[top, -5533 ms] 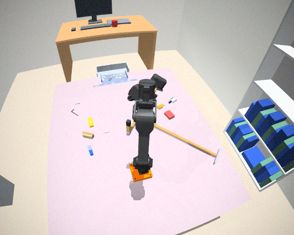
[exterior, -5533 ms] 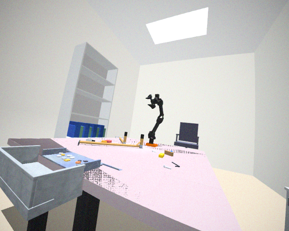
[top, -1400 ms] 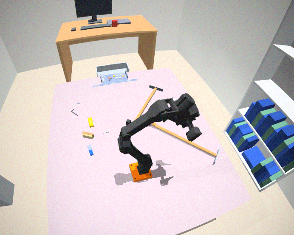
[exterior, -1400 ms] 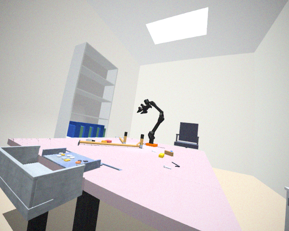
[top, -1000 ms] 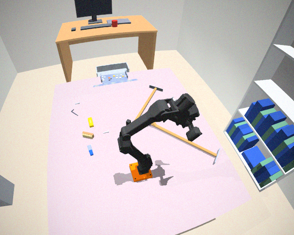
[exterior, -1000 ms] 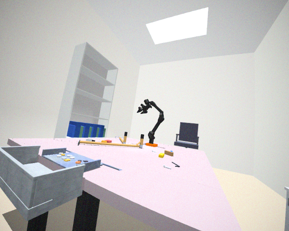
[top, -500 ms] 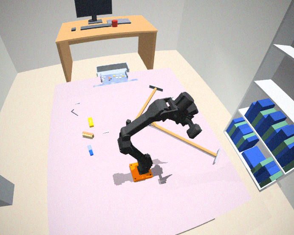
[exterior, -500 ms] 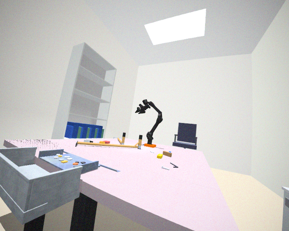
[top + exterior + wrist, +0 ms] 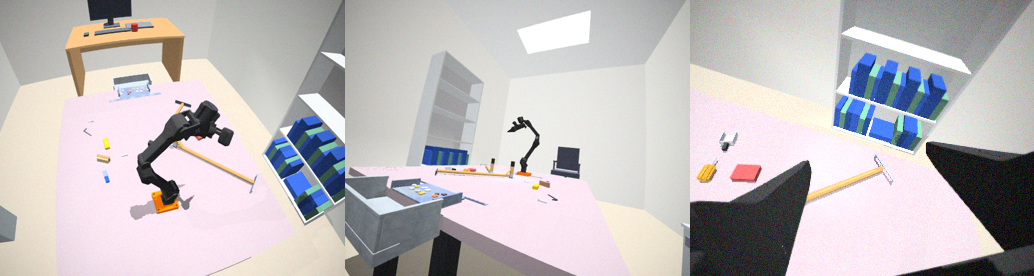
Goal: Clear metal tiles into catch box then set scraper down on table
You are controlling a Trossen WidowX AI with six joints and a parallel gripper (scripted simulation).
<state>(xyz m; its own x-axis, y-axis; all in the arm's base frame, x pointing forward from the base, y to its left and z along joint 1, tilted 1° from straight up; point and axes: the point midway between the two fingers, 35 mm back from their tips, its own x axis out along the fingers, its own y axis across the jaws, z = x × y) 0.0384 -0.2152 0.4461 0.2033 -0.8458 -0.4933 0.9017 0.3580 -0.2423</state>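
Observation:
My gripper (image 9: 226,136) (image 9: 510,130) (image 9: 868,154) is open and empty, high above the table's right side. A long tool with a pale metal head has its wooden handle (image 9: 215,163) (image 9: 487,168) (image 9: 845,185) lying below it. A second long tool with a dark head has its handle (image 9: 179,108) (image 9: 471,173) pointing away from the plate; the arm hides part of it. Both have upright black-topped grips in the exterior view. I cannot tell which is the long scraper. Several white, yellow, orange and dark tiles (image 9: 133,88) (image 9: 421,193) lie on the steel plate (image 9: 135,95) (image 9: 439,189). The catch box (image 9: 132,77) (image 9: 409,218) is at its far end.
A red block (image 9: 199,138) (image 9: 471,170) (image 9: 746,173), an orange-handled tool (image 9: 707,172) and a grey piece (image 9: 728,138) lie on the right. A yellow block (image 9: 106,143) (image 9: 535,186), a wooden block (image 9: 102,158) and a blue block (image 9: 105,176) lie left of the arm. A shelf stands beyond the right edge.

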